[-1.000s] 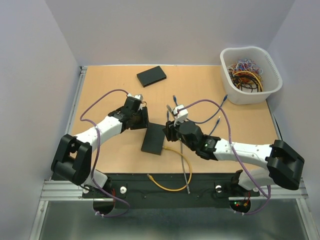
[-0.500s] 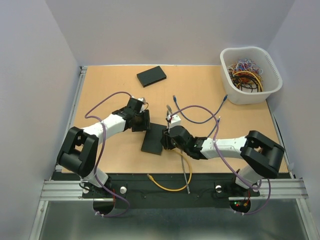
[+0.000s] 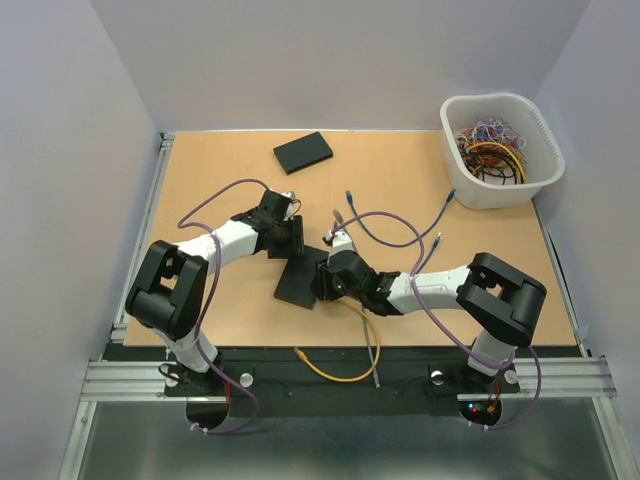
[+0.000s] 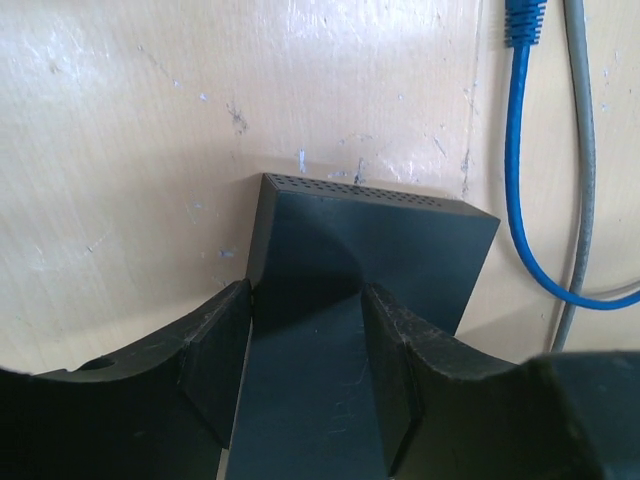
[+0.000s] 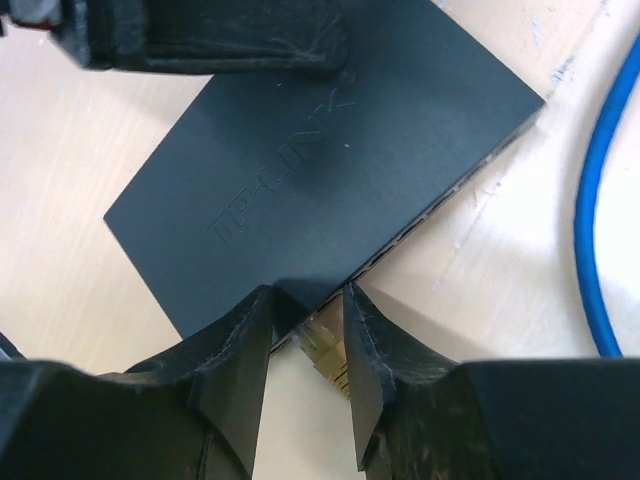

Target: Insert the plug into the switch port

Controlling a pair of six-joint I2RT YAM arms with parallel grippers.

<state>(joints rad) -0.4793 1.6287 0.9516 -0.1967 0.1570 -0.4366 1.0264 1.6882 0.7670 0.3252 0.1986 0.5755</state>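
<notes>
We see the switch (image 3: 296, 286) lying flat on the table (image 3: 220, 170), with both grippers at it. The left gripper (image 3: 288, 238) sits at the end of the switch farthest from the arm bases, its jaws about half open. In the left wrist view one of its fingers (image 4: 215, 360) stands against a side edge of the switch, while the other lies over the dark top face, so the jaws do not span the switch. We cannot tell whether they press on it. Beyond these fingers the switch ends in a perforated face.

The right gripper (image 3: 322, 283) is at the edge of the switch that carries the ports. Its jaws are nearly together and clasp the plug (image 5: 325, 350), a pale connector with gold contacts, between the fingers (image 5: 235, 370). The plug's tip meets the port edge of the switch near a corner. We cannot tell whether it has gone into a port. The switch's top face carries a raised brand name.

From the right gripper at the switch, a yellow cable (image 3: 340, 375) runs toward the arm bases and loops over the table's front edge. A blue cable (image 4: 512, 150) and a grey cable (image 4: 580, 150) lie near the perforated end of the switch, not touching it. Well beyond the switch a second black box (image 3: 303, 151) lies flat. Far off to the switch's right in the top view stands a white basket (image 3: 548, 165) full of coloured cables.
</notes>
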